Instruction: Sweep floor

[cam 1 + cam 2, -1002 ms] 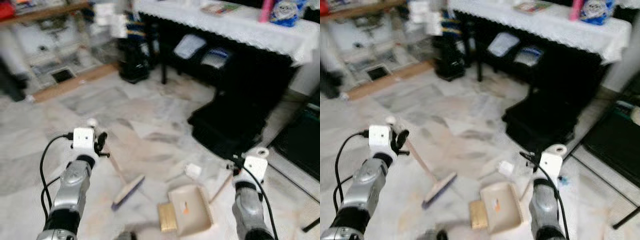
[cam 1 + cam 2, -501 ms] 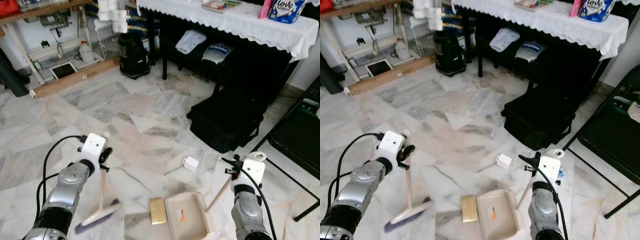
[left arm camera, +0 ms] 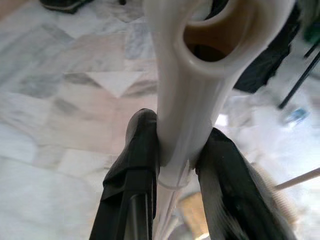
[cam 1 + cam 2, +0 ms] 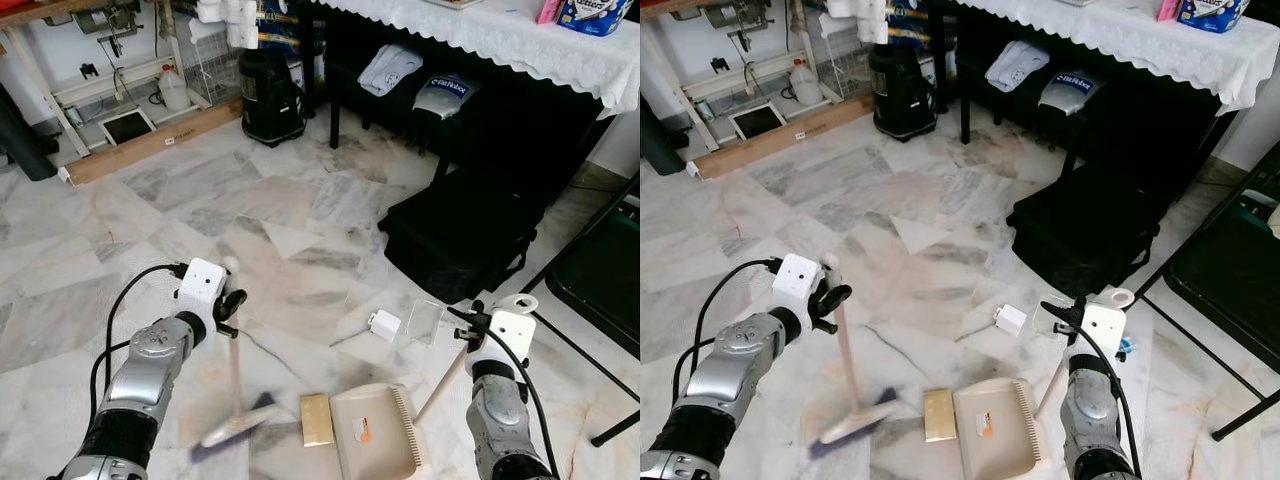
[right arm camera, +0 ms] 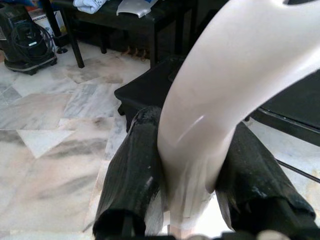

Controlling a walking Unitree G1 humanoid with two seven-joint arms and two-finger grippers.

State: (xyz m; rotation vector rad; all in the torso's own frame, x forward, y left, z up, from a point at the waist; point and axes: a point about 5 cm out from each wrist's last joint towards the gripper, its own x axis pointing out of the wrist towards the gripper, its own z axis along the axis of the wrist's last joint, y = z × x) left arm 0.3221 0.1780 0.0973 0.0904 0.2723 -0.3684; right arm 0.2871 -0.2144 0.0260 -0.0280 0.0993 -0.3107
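Left eye view: left gripper [image 4: 232, 305] holds the broom [image 4: 235, 385] by the top of its handle; the bristle head, blurred, sits on the floor [image 4: 300, 230] below and ahead of the gripper, just beside a yellow-brown block [image 4: 316, 419]. Dustpan [image 4: 372, 432] lies mouth toward the block.

Right eye view: right gripper [image 4: 1065, 312] holds the dustpan's long handle [image 4: 1052, 381], pan resting on the floor below it. A small white box [image 4: 1009, 319] lies to the left of this gripper.

Left wrist view: both black fingers [image 3: 132, 165] clamp the pale broom handle; its hanging hole is plain here, unseen from the head.

Right wrist view: fingers [image 5: 131, 170] closed around the pale handle end; contact is plain.

Step in hand: sweeping stroke toward the pan, probably mid-swing given the blur.

Next move: carry the bristles across to the block, pan held steady.
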